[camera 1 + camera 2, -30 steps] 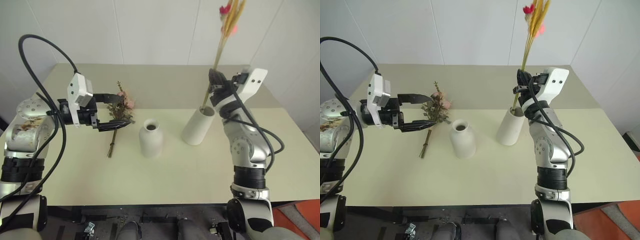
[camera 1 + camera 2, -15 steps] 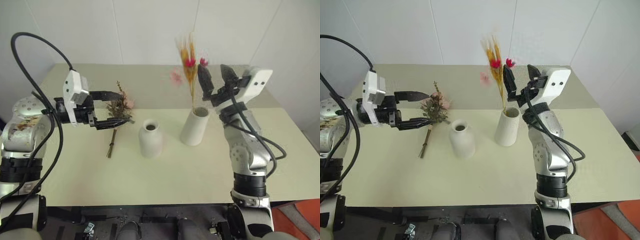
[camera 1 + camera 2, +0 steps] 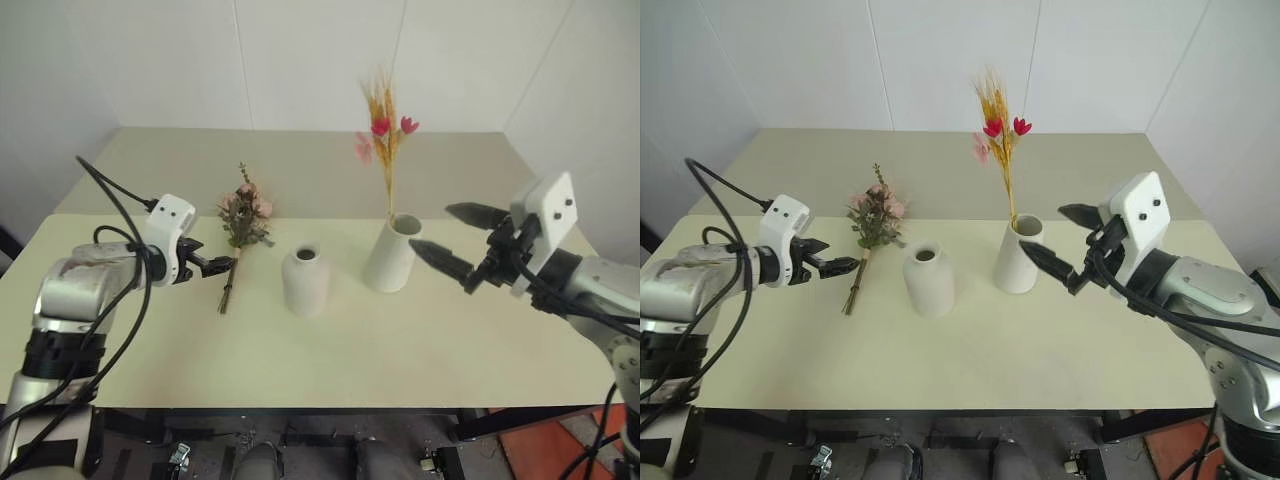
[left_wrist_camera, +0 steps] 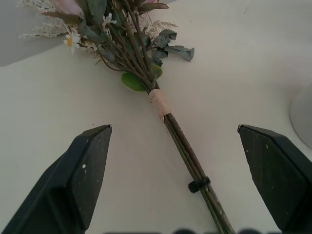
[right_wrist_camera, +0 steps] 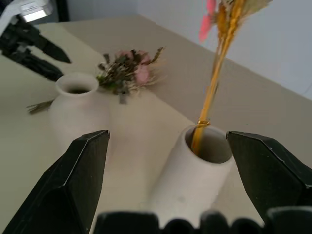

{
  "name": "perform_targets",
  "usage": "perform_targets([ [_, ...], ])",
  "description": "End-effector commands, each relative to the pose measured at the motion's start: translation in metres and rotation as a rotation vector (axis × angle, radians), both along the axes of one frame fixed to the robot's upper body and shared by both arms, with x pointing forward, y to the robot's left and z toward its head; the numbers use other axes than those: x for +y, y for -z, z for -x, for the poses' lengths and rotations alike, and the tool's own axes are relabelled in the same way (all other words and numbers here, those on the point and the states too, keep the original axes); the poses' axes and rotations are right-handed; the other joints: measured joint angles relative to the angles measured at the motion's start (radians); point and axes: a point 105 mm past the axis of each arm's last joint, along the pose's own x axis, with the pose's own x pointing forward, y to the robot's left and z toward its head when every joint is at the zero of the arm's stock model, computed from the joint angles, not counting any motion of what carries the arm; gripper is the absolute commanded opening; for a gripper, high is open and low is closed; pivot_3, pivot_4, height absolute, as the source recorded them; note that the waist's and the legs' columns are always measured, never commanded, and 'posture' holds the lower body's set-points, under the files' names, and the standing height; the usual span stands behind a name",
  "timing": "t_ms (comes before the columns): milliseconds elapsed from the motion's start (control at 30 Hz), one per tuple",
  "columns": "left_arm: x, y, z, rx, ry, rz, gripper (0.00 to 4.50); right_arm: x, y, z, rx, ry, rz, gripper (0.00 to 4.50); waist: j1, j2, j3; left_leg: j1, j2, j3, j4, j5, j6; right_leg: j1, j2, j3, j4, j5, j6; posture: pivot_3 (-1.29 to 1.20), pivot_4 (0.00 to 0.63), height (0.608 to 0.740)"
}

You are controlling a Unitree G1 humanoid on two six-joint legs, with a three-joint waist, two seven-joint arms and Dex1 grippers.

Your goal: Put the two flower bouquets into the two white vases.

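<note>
The bushy bouquet (image 3: 241, 218) lies flat on the table (image 3: 330, 350), its stems (image 4: 181, 147) running toward my left gripper (image 3: 218, 262). That gripper is open and low over the table, a finger on each side of the stem ends, not closed on them. The bottle-shaped white vase (image 3: 304, 281) stands empty at the middle. To its right the tall white vase (image 3: 391, 255) holds the slim bouquet (image 3: 383, 130) upright. My right gripper (image 3: 432, 228) is open just right of that vase, apart from it and holding nothing.
White walls rise behind the table's far edge (image 3: 300, 130). A black cable (image 3: 110, 190) loops above my left arm. Bare tabletop stretches along the front of the vases.
My right gripper opened, the slim bouquet dropped into the tall vase, and the gripper drew back to the right. My left gripper sank toward the bushy bouquet's stem ends.
</note>
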Motion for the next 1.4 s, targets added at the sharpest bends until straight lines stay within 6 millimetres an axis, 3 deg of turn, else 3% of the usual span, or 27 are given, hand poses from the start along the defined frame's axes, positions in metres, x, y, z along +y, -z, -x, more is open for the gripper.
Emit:
perform_targets([
  [33, -0.003, 0.001, -0.023, 0.037, -0.069, 0.012, 4.50, 0.007, -0.002, 0.010, -0.002, -0.064, 0.045, 4.48, 0.000, 0.000, 0.000, 0.000, 0.000, 0.000, 0.000, 0.000, 0.000, 0.000, 0.000, 0.000, 0.000, 0.000, 0.000, 0.00, 0.150, 0.740],
  [267, -0.017, 0.021, -0.055, 0.155, -0.106, 0.073, 4.50, 0.006, -0.005, 0.008, -0.005, -0.026, 0.019, 4.48, 0.001, -0.001, 0.000, -0.003, -0.001, 0.000, 0.000, 0.000, 0.000, -0.002, 0.000, 0.000, -0.001, 0.000, 0.000, 0.00, 0.150, 0.740],
  [367, -0.031, 0.021, -0.061, 0.179, -0.073, 0.108, 3.96, 0.003, -0.005, 0.009, -0.002, -0.003, 0.016, 4.50, 0.005, -0.001, 0.000, -0.004, -0.002, 0.000, 0.000, 0.000, 0.000, -0.002, -0.001, 0.000, -0.001, 0.000, 0.000, 0.00, 0.150, 0.740],
  [533, -0.036, 0.018, -0.068, 0.170, -0.065, 0.081, 2.31, 0.000, -0.005, 0.009, -0.002, 0.022, 0.011, 4.50, 0.015, -0.001, 0.000, -0.004, -0.002, 0.000, 0.000, 0.000, 0.000, -0.002, -0.001, 0.000, -0.001, 0.000, 0.000, 0.00, 0.150, 0.740],
  [733, -0.027, 0.014, -0.073, 0.143, -0.108, 0.079, 0.29, 0.001, -0.002, 0.010, 0.008, 0.031, 0.004, 4.50, 0.019, -0.001, 0.000, -0.004, -0.002, 0.000, 0.000, 0.000, 0.000, -0.002, -0.001, 0.000, -0.001, 0.000, 0.000, 0.00, 0.150, 0.740],
  [800, -0.024, 0.011, -0.076, 0.103, -0.126, 0.087, 0.08, 0.000, 0.001, 0.011, 0.016, 0.035, 0.004, 4.50, 0.020, -0.001, 0.000, -0.005, -0.002, 0.000, 0.000, 0.000, 0.000, -0.002, -0.001, 0.000, -0.001, 0.000, 0.000, 0.00, 0.150, 0.740],
  [900, -0.033, -0.014, -0.084, -0.051, -0.111, 0.222, 0.08, -0.002, 0.004, 0.011, 0.023, 0.051, -0.001, 4.50, 0.023, -0.001, 0.000, -0.005, -0.002, -0.001, 0.001, 0.000, 0.000, -0.003, -0.001, -0.001, -0.001, 0.000, 0.000, 0.00, 0.150, 0.740],
  [1000, -0.044, -0.066, -0.089, -0.307, -0.091, 0.469, 0.08, -0.003, 0.006, 0.010, 0.012, 0.073, -0.009, 4.50, 0.026, -0.001, 0.000, -0.006, -0.002, -0.001, 0.001, 0.000, 0.000, -0.003, -0.002, -0.001, -0.001, 0.000, 0.000, 0.00, 0.150, 0.740],
  [1100, -0.055, -0.144, -0.057, -0.534, 0.145, 0.930, 0.08, -0.002, 0.007, 0.010, 0.000, 0.090, -0.028, 4.50, 0.026, -0.002, 0.001, -0.008, -0.002, -0.002, 0.002, 0.000, 0.000, -0.003, -0.003, -0.002, -0.001, 0.001, 0.000, 0.00, 0.150, 0.740],
  [1167, -0.057, -0.173, -0.032, -0.608, 0.309, 1.091, 0.08, 0.000, 0.008, 0.010, -0.007, 0.093, -0.038, 4.50, 0.021, -0.002, 0.001, -0.009, -0.002, -0.002, 0.002, 0.000, 0.000, -0.004, -0.003, -0.002, -0.001, 0.001, 0.001, 0.00, 0.150, 0.740],
  [1267, -0.066, -0.188, -0.017, -0.604, 0.428, 1.149, 0.08, 0.002, 0.010, 0.011, -0.015, 0.100, -0.052, 4.50, 0.016, -0.001, 0.000, -0.006, -0.002, -0.001, 0.002, 0.000, 0.000, -0.003, -0.002, -0.001, -0.001, 0.001, 0.001, 0.00, 0.150, 0.740],
  [1400, -0.093, -0.186, -0.001, -0.578, 0.597, 1.063, 0.08, 0.002, 0.012, 0.011, -0.026, 0.116, -0.061, 4.50, 0.021, -0.001, 0.000, 0.001, -0.002, -0.001, 0.002, 0.000, 0.000, 0.003, -0.002, -0.001, 0.000, 0.001, 0.001, 0.00, 0.150, 0.740],
])
